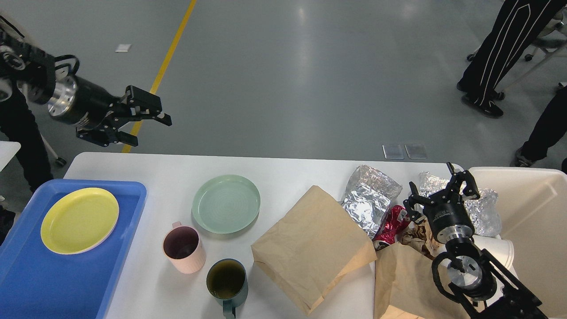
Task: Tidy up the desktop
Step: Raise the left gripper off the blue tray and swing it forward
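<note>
Desktop fills the lower frame, white, with a blue tray at its left end holding a yellow plate. Green plate, pink mug and dark green mug stand near the middle. Brown paper bag, crumpled foil and a crushed red can lie to the right, beside a cream bin. Left gripper is raised above the table's far left corner, fingers spread, empty. Right gripper hovers over the foil, fingers apart, grasping nothing.

Yellow plate in blue tray, green plate, two mugs, paper bags
</note>
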Motion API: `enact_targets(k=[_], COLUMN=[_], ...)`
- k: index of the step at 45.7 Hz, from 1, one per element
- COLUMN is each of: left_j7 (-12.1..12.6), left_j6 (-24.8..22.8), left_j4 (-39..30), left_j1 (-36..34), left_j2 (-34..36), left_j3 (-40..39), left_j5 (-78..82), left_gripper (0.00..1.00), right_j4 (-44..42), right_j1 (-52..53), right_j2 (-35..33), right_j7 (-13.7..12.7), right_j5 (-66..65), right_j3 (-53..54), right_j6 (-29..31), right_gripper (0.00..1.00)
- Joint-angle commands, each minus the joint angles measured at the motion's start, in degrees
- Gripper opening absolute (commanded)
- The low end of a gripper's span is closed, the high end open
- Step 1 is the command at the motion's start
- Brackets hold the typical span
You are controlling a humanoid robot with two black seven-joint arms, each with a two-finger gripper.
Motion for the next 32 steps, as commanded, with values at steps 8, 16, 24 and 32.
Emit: enact_targets(k=[8,16,24,32], left_j7=[-0.6,-0.6,-0.5,-0.4], left_j6=[-6.0,-6.5,-6.5,-6.5], left_j4=[-9.2,-16.5,-26.1,-35.6], left_j1=[-20.3,-28.4,-40.4,-51.7], left_j2=[-14.5,-18.8,-24.9,-26.4], left_j3=[13.1,12.3,16.2,22.4], left_j5=[0.0,-1.4,-7.8,-21.6], left_gripper=[0.97,0.97,0.97,0.97], right_j4=[0.0,0.0,0.0,0.0], right_j1=[0.0,0.0,0.0,0.0], right_j2=[0.1,0.1,0.1,0.1], right_j7=[0.1,0.0,0.0,0.0], right_j5=[0.0,0.0,0.0,0.0], right_j3=[0.0,0.0,0.0,0.0], right_j6=[0.0,0.0,0.0,0.0], right_gripper=[1.0,1.0,1.0,1.0])
